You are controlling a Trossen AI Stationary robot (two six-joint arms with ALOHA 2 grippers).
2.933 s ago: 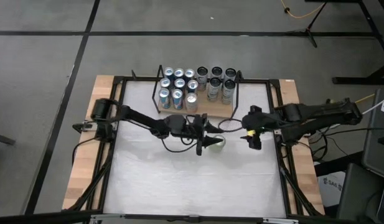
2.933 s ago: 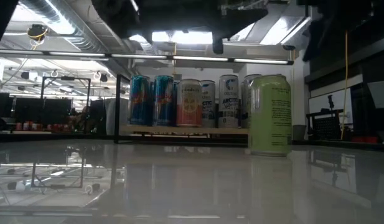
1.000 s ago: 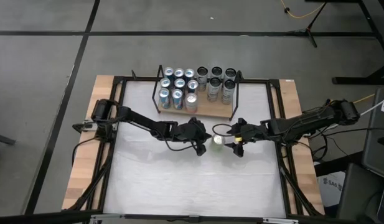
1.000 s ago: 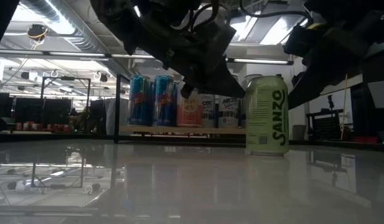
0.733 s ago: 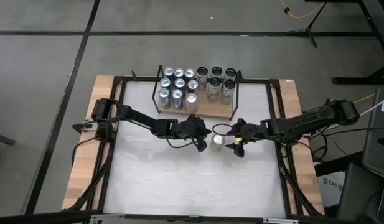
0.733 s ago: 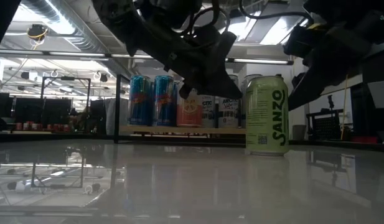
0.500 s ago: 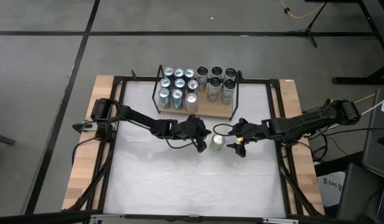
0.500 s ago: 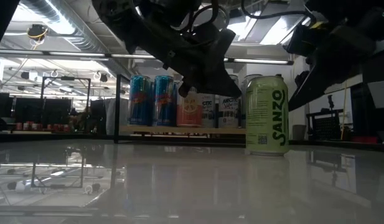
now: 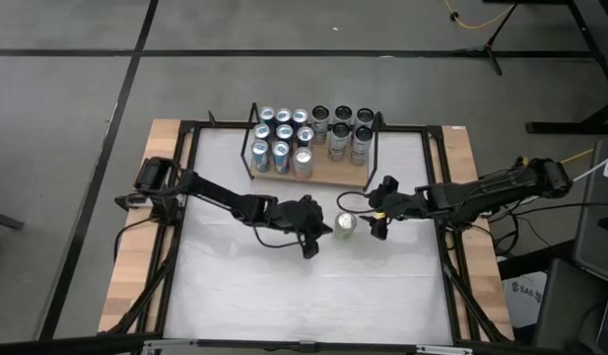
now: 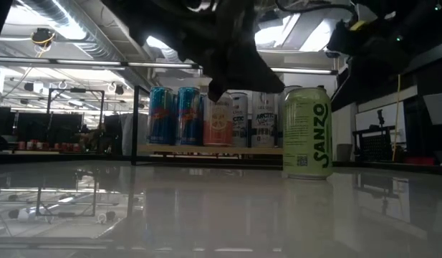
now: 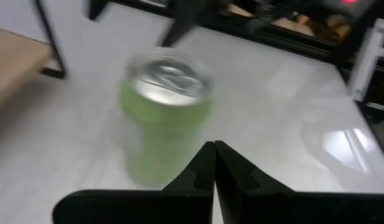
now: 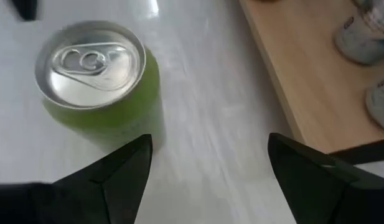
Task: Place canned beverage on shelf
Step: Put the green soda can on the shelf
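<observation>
While the green can (image 9: 345,225) sits upright on the white tabletop (image 9: 284,286), neither arm actually has hold of it. It's out in front of the shelf (image 9: 318,174), near the shelf's right half but clearly apart from the wooden board. You can read SANZO down its side in the low view, and its silver top with the pull tab is plain in the right wrist view. The left gripper (image 9: 311,243) is just beside the can on its left side, fingers pressed completely together with nothing between them, tips pointing toward the can in its own wrist view. The right gripper (image 9: 375,225) is just on the other side of the can, fingers spread wide and holding nothing, with the can a little ahead of them and off to one side. The shelf itself is already pretty loaded, with blue cans (image 9: 281,129) on its left part and darker cans (image 9: 343,128) on its right.
</observation>
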